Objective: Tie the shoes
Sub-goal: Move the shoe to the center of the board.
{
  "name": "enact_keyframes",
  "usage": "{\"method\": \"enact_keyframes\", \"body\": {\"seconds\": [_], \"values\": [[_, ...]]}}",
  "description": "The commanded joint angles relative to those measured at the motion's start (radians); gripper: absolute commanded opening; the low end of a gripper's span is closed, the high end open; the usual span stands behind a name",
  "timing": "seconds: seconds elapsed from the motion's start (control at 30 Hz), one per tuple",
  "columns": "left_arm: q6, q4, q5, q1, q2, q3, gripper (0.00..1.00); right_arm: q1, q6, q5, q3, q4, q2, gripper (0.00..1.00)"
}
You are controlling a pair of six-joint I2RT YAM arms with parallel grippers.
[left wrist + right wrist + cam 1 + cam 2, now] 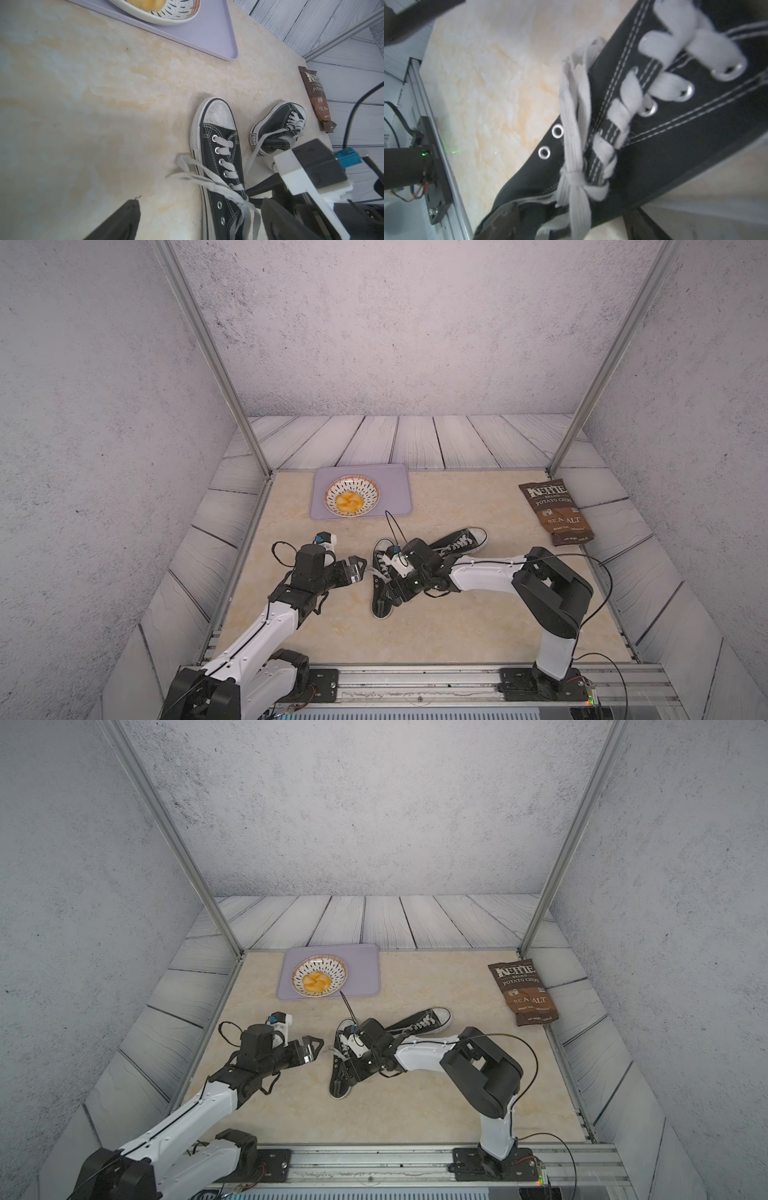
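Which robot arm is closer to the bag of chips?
The right arm. Its elbow bends close to the chip bag, on the robot's side of it. The left arm is far off, beyond the shoes.

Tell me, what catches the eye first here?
Two black sneakers lie mid-table; the right arm bends over the nearer sneaker, whose white laces are knotted. At the far edge a bowl of yellow chips sits on a lilac tray, and a brown chip bag lies far right.
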Motion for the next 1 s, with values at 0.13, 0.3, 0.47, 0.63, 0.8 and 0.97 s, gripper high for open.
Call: {"method": "enact_keyframes", "body": {"seconds": [0.13,0.3,0.47,0.63,0.8,0.97], "values": [[0.069,-0.025,0.018,0.007,-0.040,0.070,0.97,0.006,-0.072,0.075,0.026,-0.066,-0.106,1.00],[0.122,-0.038,0.043,0.003,-0.045,0.112,0.96,0.003,-0.088,0.290,-0.045,-0.205,-0.363,1.00],[0.159,0.014,0.095,-0.034,0.008,0.141,0.95,-0.036,-0.010,0.500,-0.125,-0.274,-0.593,1.00],[0.219,0.108,0.085,-0.131,0.107,0.163,0.94,-0.186,0.119,0.546,-0.201,-0.299,-0.704,1.00],[0.217,0.265,0.108,-0.169,0.250,0.174,0.95,-0.366,0.204,0.534,-0.184,-0.345,-0.609,1.00],[0.204,0.372,0.167,-0.174,0.348,0.184,0.94,-0.468,0.300,0.463,-0.086,-0.339,-0.389,1.00]]}}
